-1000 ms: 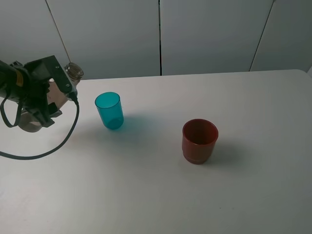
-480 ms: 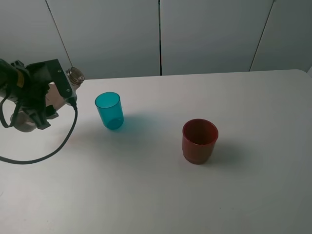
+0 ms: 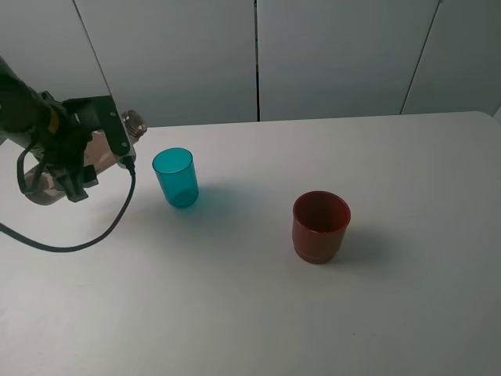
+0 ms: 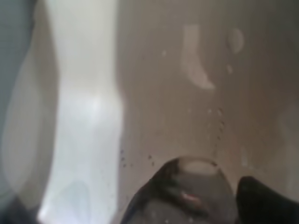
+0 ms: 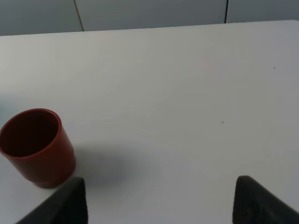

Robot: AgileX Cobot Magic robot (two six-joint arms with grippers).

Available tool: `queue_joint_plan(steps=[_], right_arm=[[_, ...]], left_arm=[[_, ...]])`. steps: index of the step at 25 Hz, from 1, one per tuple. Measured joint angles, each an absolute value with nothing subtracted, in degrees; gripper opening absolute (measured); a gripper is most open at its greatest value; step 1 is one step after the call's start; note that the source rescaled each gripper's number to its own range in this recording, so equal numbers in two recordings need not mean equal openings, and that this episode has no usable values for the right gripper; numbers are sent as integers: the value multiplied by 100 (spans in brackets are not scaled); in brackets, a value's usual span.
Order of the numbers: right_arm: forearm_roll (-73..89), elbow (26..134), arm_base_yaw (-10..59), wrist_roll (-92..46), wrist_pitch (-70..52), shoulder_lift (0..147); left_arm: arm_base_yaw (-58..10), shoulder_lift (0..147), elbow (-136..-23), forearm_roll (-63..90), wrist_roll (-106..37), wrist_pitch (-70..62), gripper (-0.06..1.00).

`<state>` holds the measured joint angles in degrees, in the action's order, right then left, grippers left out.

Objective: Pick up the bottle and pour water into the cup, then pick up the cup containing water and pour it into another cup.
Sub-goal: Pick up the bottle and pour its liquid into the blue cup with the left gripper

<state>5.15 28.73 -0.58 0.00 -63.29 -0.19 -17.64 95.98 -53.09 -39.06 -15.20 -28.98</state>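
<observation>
The left gripper point(image 3: 88, 155) is clamped on the bottle point(image 3: 135, 123), which is tilted steeply, its open neck pointing toward the cup point(image 3: 176, 178), near the rim but apart; the red cup point(image 3: 320, 227) stands upright well to the right on the table point(image 3: 235, 313); the right gripper point(image 5: 159, 205) gapes wide and holds nothing.
</observation>
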Motion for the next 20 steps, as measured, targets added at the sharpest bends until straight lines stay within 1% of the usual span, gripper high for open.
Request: queue_joint_plan(steps=[11,20], right_arm=[[515,2873,-58,-40,-6329,-19],[515,2873,-58,-40,-6329,-19]], left_arm=[[-2235,10139,-6019,-4052,-1614,-3807,2],[-2308,10233,-6125,-4081,-1717,-4158,2]])
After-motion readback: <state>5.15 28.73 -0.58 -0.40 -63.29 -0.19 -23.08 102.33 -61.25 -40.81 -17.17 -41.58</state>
